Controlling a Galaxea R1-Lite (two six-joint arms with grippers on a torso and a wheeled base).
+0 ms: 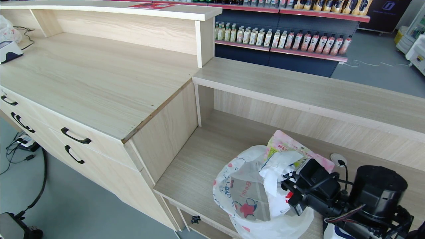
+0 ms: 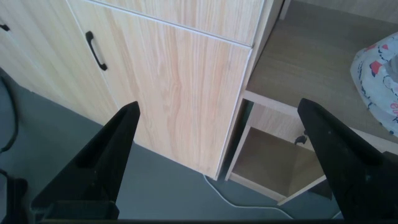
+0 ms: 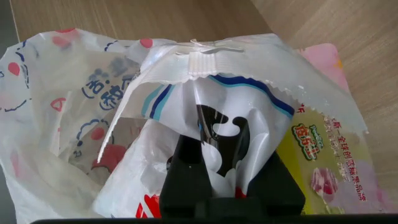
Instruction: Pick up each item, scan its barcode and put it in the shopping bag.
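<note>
**Right hand (image 1: 288, 181) holds a white packet (image 1: 277, 169) at the mouth of the shopping bag (image 1: 247, 202).**

The shopping bag sits at 5 o'clock on the low tabletop (image 1: 199, 156) with its mouth slumped open, so the right hand, clenched on the white packet, is set just above it, likely for the drop. A pink packet (image 1: 289, 142) stands at the bag's 1 o'clock, and I cannot tell whether it is inside or behind. The left hand (image 2: 219, 109) hangs released, jaws wide, above the floor by the cupboard front (image 2: 180, 81), out of the way. No barcode shows. The white packet's lower part is lost in the bag's folds.
</note>
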